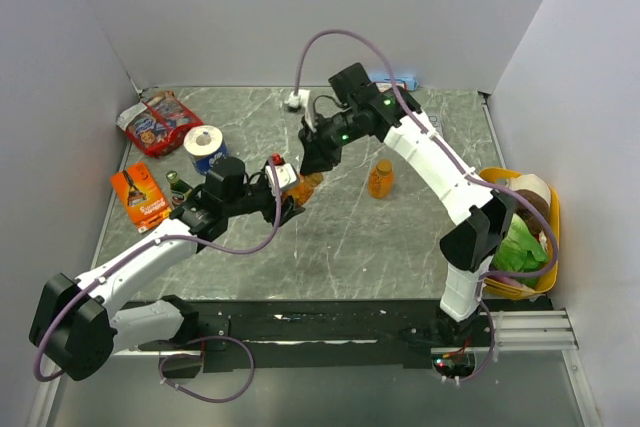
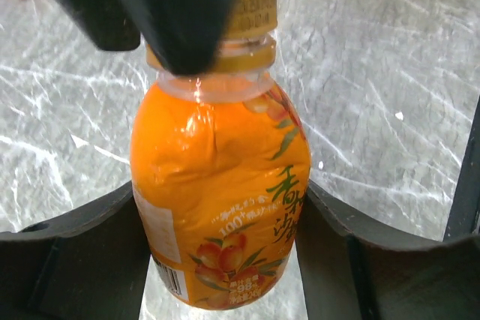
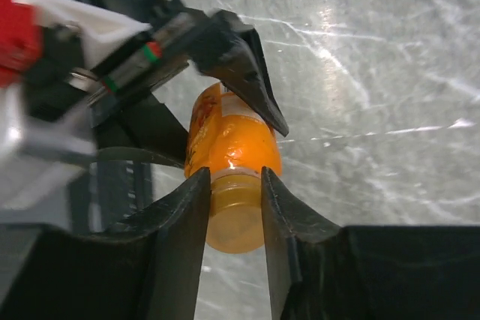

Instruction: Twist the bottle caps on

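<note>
Bottle work sits at mid-worktop, where both arms meet on one orange bottle (image 1: 309, 186). On my left wrist feed the left pincer (image 2: 225, 256) is clamped around the bottle's lower body, one dark finger (image 2: 75, 256) pressed against each side of the fruit-printed label. The right pincer (image 3: 234, 215) has its two fingers (image 3: 187, 222) part open around the cap (image 3: 235, 222), which sits on top of the neck. From the left wrist camera the same cap (image 2: 253, 7) shows pale orange with ribbed sides, half hidden behind the right arm's dark finger, with a ring band just under it. I cannot tell whether the cap is threaded fully down. In the overhead view the bottle is tipped far over between the two pincers, and it is held well clear of the grey marbled worktop (image 1: 400, 237).

A second orange bottle (image 1: 380, 178) stands upright on its own, to the right of the held one and apart from both arms; its top is too small for me to read.

Along the left side of the worktop sit a toilet-paper roll (image 1: 205, 147), a dark green glass bottle (image 1: 179, 187), an orange carton (image 1: 140, 197) and a red snack bag (image 1: 158, 122). A yellow basket (image 1: 551, 217) at the right edge holds something green.
</note>
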`<act>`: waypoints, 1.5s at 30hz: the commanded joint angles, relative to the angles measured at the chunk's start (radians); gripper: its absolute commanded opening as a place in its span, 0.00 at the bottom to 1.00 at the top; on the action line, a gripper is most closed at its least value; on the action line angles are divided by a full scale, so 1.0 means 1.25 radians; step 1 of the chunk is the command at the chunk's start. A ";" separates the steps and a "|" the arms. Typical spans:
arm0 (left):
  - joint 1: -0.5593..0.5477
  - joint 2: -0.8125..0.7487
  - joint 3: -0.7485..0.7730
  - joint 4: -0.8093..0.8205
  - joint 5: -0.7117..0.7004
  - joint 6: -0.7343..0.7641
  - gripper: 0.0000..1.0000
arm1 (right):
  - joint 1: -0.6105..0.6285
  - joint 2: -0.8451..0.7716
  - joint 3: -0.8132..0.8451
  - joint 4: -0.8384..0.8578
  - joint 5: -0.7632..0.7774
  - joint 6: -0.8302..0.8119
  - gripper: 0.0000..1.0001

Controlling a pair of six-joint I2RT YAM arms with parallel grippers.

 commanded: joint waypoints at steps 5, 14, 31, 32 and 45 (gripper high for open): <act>0.003 -0.038 -0.014 0.022 0.127 0.049 0.01 | -0.120 -0.109 0.016 0.008 -0.105 0.035 0.56; 0.007 -0.014 0.034 -0.075 0.248 0.151 0.01 | -0.044 -0.240 -0.114 -0.098 -0.055 -0.479 0.89; 0.007 -0.009 0.085 -0.159 0.295 0.235 0.01 | 0.096 -0.347 -0.339 0.020 0.080 -0.756 0.81; 0.007 -0.009 0.089 -0.162 0.297 0.236 0.01 | 0.100 -0.350 -0.347 0.034 0.081 -0.752 0.80; 0.008 -0.030 0.075 -0.125 0.287 0.197 0.01 | 0.107 -0.324 -0.339 0.040 0.063 -0.756 0.51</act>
